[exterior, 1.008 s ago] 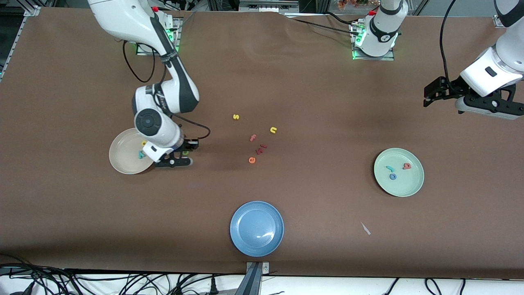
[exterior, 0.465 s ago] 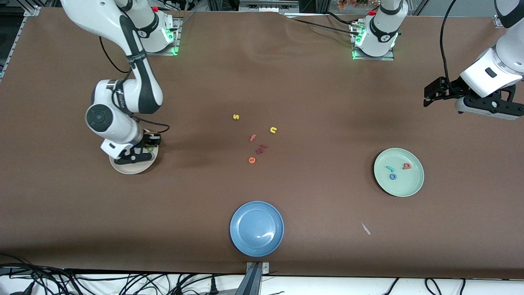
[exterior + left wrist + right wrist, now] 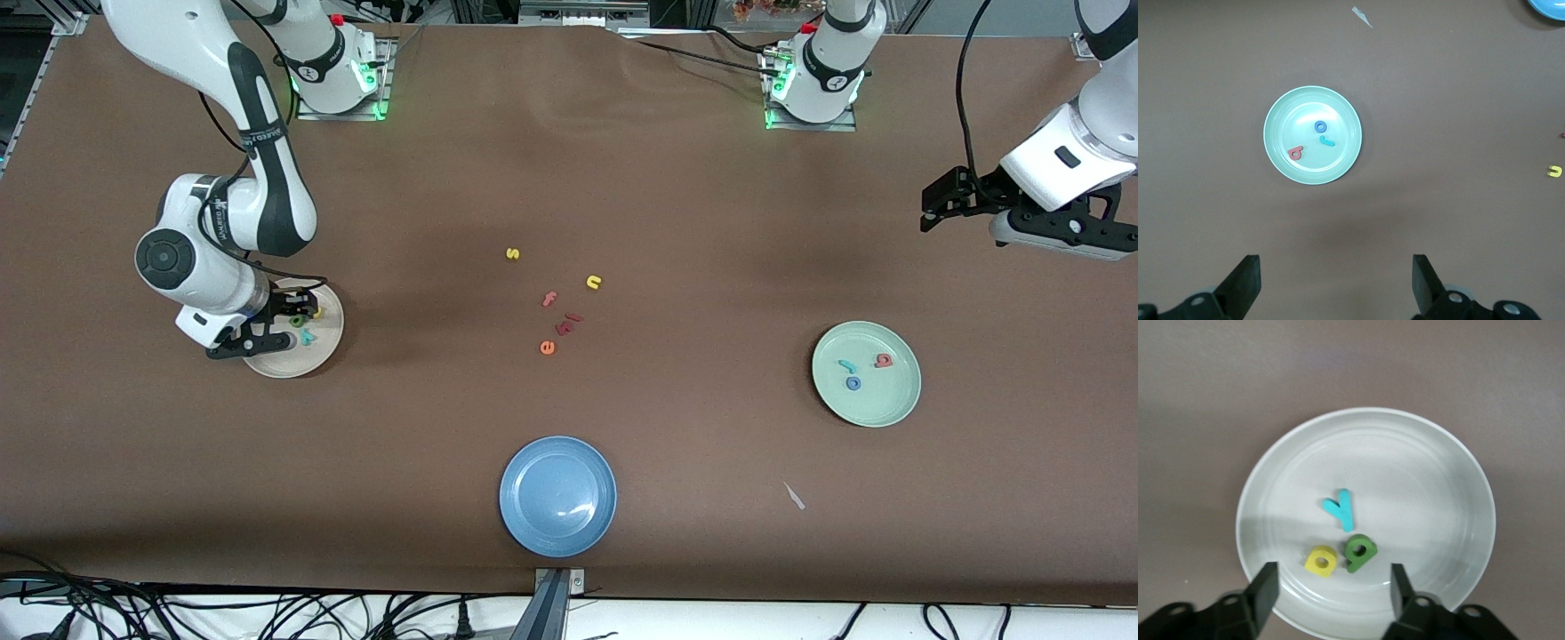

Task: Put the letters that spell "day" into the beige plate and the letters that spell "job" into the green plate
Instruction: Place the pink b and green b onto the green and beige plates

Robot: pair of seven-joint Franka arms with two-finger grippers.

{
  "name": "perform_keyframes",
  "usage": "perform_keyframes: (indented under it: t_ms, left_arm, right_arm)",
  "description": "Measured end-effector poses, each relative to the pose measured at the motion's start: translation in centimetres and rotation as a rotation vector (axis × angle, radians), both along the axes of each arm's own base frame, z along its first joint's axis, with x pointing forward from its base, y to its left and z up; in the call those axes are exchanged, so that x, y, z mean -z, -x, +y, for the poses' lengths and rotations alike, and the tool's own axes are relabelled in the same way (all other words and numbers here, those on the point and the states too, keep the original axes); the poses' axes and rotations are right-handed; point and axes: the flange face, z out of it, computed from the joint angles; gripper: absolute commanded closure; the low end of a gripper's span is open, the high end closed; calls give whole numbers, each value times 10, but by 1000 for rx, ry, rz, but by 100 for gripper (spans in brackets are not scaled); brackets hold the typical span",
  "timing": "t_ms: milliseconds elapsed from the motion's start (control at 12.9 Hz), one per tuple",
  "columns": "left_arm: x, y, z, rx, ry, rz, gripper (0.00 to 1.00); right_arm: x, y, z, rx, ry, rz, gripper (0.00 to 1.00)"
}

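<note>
Front view: the right gripper [image 3: 267, 331] hangs over the beige plate [image 3: 322, 348] at the right arm's end of the table, partly hiding it; a, y and d are just glimpsed inside. The left gripper [image 3: 944, 197] waits over bare table at the left arm's end. The green plate [image 3: 898, 400] holds j, o and b.

Left wrist view: jaws wide apart and empty; j [image 3: 1327, 141], o [image 3: 1320, 126] and b [image 3: 1295, 153] lie apart.

Right wrist view: jaws open, empty; y [image 3: 1341, 509], d [image 3: 1321, 561] and a [image 3: 1359, 552] are plainly in the plate, d and a close together.
</note>
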Motion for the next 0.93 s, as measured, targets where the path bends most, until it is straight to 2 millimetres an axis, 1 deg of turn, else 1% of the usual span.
perform_keyframes:
  t_ms: [78,310,465,775,930]
  left_arm:
    - [0,-1,-1,3,-2,-1,0]
    - [2,-3,-1,2,-4,3,0]
    - [3,-4,0,2,-4,4,0]
    - [3,-5,0,1,-4,3,0]
    - [3,-5,0,1,-4,3,0]
  right_arm:
    - [-6,-3,6,-6,-5,16,0]
    - [-35,-18,25,8,-15,47,0]
    - [-52,-25,44,30,-15,52,0]
    - [-69,-21,86,30,-6,98,0]
    - [-85,-21,105,26,-4,107,0]
